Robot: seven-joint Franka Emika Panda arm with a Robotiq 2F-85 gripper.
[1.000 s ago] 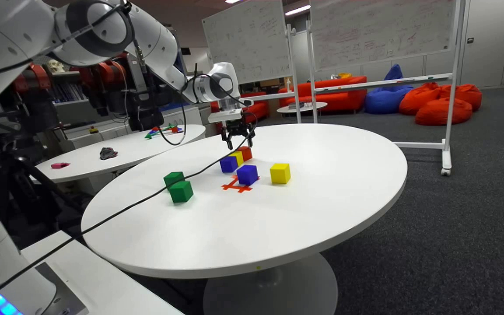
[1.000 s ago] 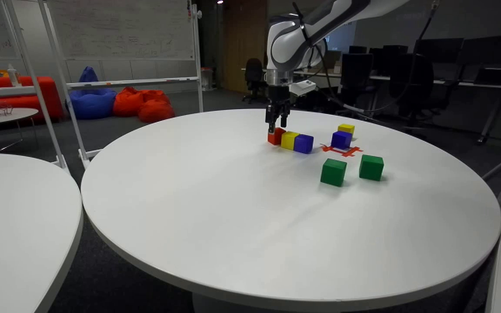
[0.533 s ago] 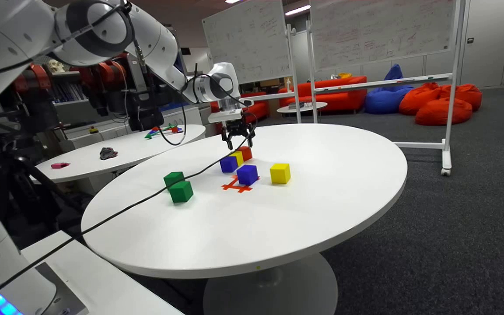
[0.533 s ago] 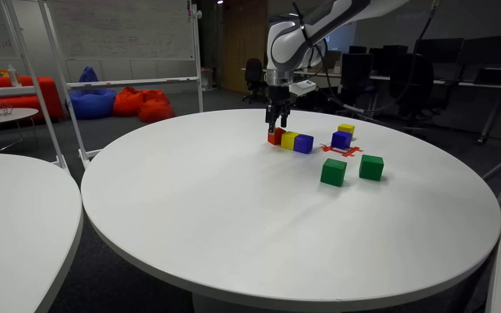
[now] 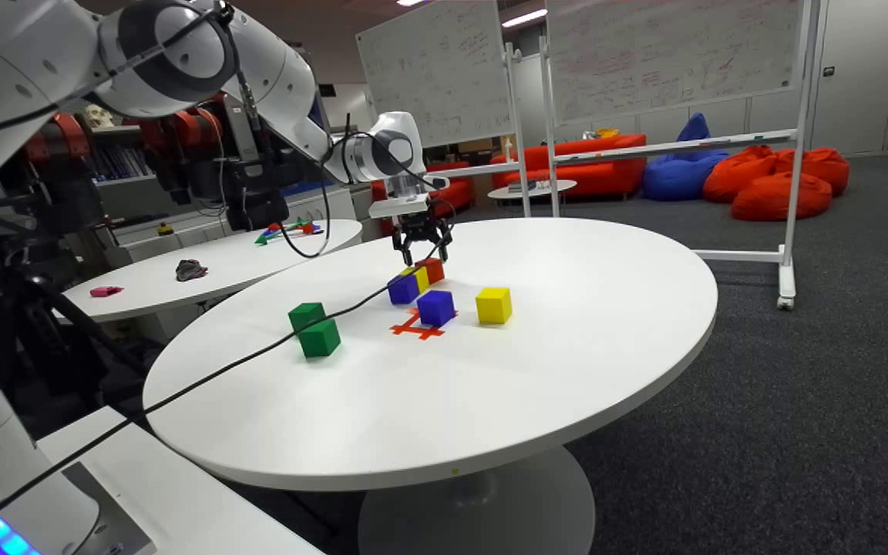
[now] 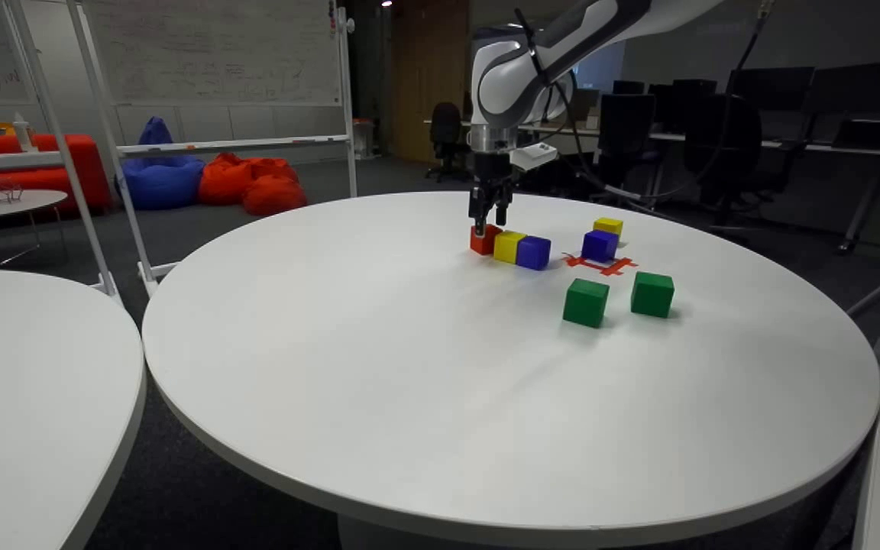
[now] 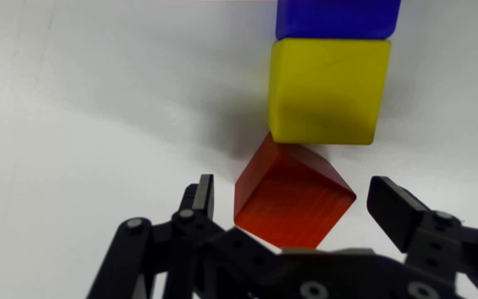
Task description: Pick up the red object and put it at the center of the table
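Likely pre-grasp: claw (image 7: 293,199) spread, unladen, over the red cube (image 7: 295,207).
Wrist view: red cube skewed, lower centre, between the fingers (image 7: 203,194), yellow cube (image 7: 326,93) just beside; next, probably align and descend. In an exterior view, mid-frame, a blue cube (image 5: 435,308) by the red tape (image 5: 417,331) may crowd the surface (image 5: 583,370)'s middle. In an exterior view, green cubes (image 6: 585,303) sit right of centre.
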